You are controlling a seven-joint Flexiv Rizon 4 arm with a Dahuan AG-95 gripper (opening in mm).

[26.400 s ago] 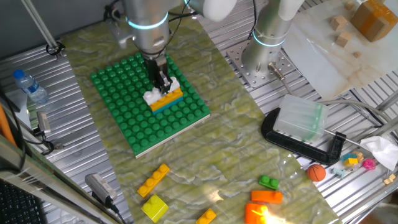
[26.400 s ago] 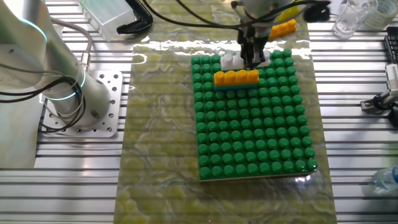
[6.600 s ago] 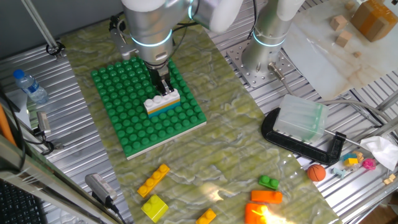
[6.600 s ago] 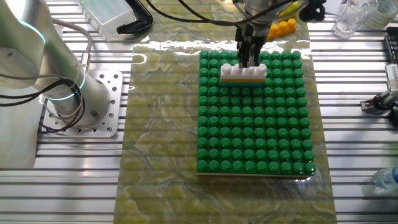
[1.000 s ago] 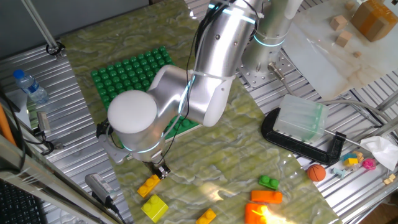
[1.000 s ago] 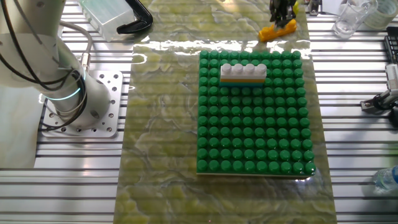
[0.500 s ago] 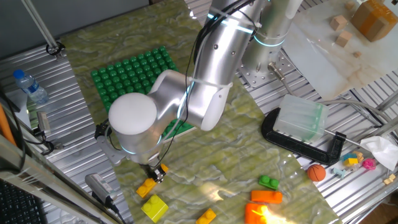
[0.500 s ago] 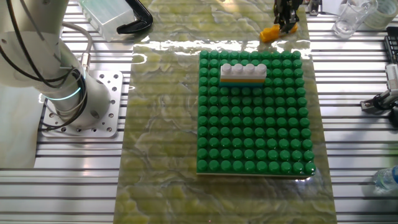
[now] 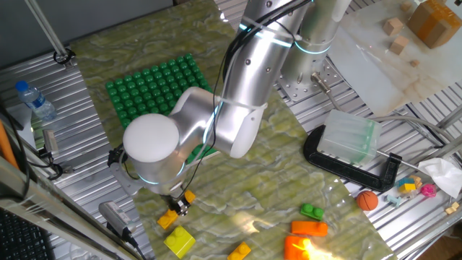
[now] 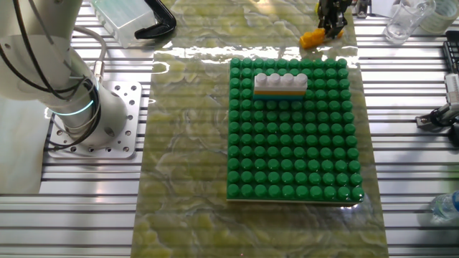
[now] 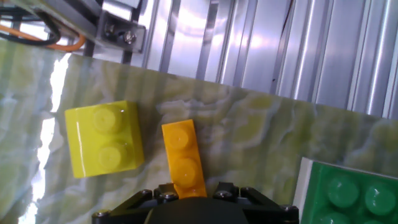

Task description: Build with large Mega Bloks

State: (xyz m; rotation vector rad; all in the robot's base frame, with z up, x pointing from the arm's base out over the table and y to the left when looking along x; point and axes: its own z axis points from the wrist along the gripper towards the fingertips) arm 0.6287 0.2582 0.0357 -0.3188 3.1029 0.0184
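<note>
the gripper [image 9: 177, 207] is low over the glossy, green-veined mat [image 10: 190, 143], near its edge beyond the studded green baseplate [image 10: 294, 136]. its fingers straddle a smooth orange-yellow bar brick [image 11: 184, 159] with round studs; the hand view shows the bar running in under the gripper body, which hides its near end, so whether the fingers are clamped on it cannot be told. in the other fixed view the bar [image 10: 313, 36] tilts beneath the dark fingers, partly hidden by them. just beside the bar lies a chunky square yellow brick [image 11: 104, 137]. on the baseplate a white-topped stack [image 10: 280, 84] with orange and cyan layers stands well apart from the gripper.
</note>
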